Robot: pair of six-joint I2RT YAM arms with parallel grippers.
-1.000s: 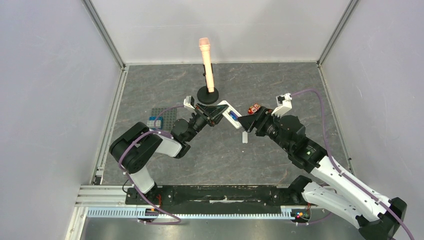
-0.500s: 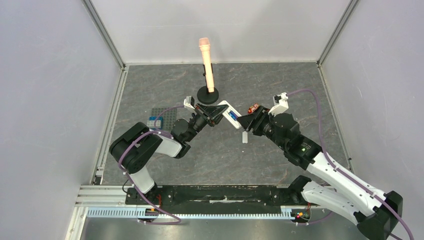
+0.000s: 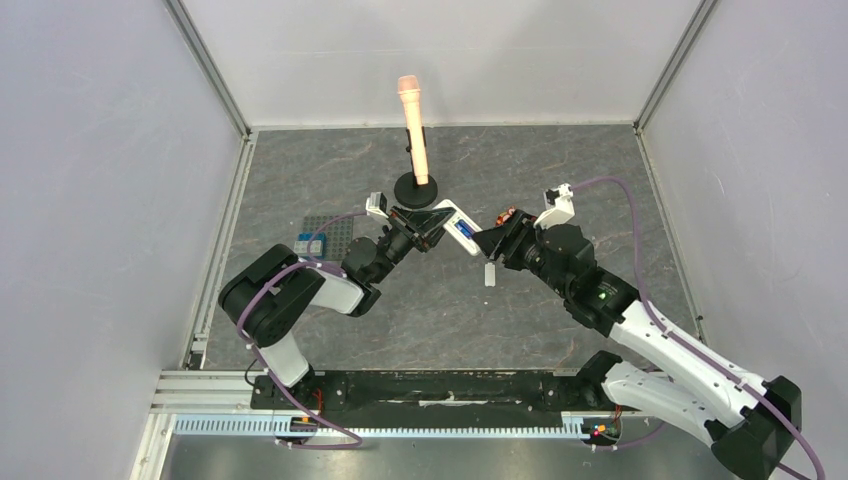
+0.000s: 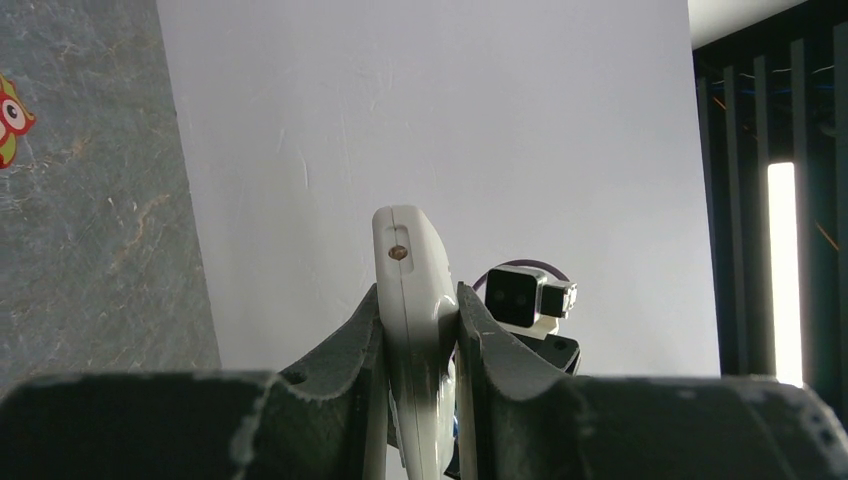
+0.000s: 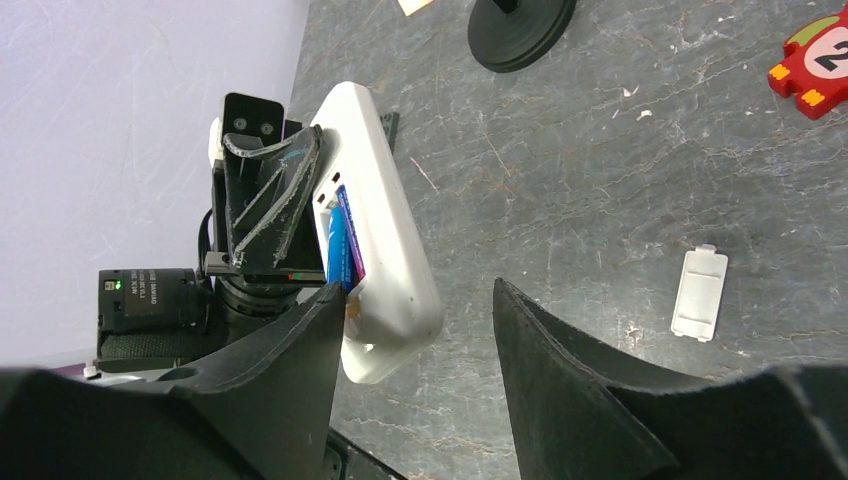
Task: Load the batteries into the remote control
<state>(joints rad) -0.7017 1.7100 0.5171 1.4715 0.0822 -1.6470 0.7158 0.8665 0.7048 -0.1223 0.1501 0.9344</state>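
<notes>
My left gripper (image 3: 432,226) is shut on the white remote control (image 3: 458,228), held off the table with its open battery bay facing up. From the left wrist the remote control (image 4: 410,290) is seen edge-on, clamped between the fingers (image 4: 350,345). A blue battery (image 5: 340,245) lies in the bay of the remote control (image 5: 385,250); whether a second one lies beside it I cannot tell. My right gripper (image 3: 492,243) is open just right of the remote's free end. In its own view the right gripper (image 5: 416,290) has a wide gap, and its left finger (image 5: 300,350) is close to the remote.
The small white battery cover (image 5: 698,293) lies on the table, also seen under the right gripper (image 3: 490,273). A red block (image 3: 510,215) sits behind the right gripper. A peach microphone on a black round base (image 3: 417,188) stands behind the remote. A grey studded plate (image 3: 328,232) with a blue brick (image 3: 307,242) is at the left.
The right arm has crept left toward the remote's free end, and its jaws have narrowed a little. The left gripper and the remote have not moved.
</notes>
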